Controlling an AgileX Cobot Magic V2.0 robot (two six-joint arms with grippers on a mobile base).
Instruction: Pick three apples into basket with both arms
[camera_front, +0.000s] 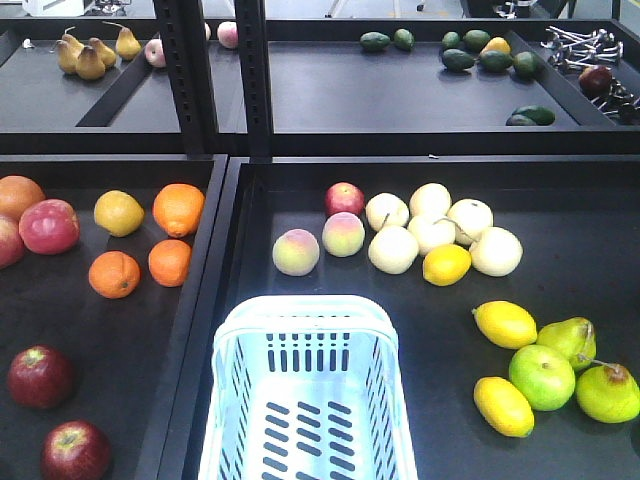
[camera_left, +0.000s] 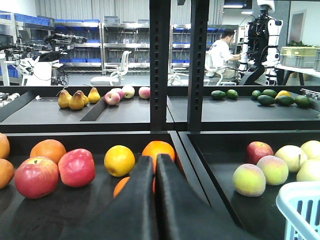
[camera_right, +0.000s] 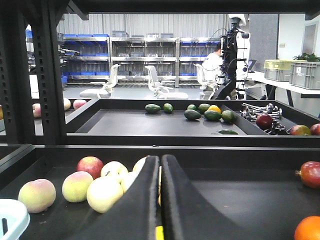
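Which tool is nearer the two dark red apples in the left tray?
Left. The left tool is over the left tray, facing its oranges; the dark red apples lie in that same tray. The right tool is over the right tray, past the basket.

Two dark-red apples (camera_front: 40, 376) lie in the left tray (camera_front: 130, 340); the pale-blue basket (camera_front: 305, 315) stands in the right tray (camera_front: 580, 230).

Left tool (camera_left: 154, 161) and right tool (camera_right: 160, 160), fingers together.
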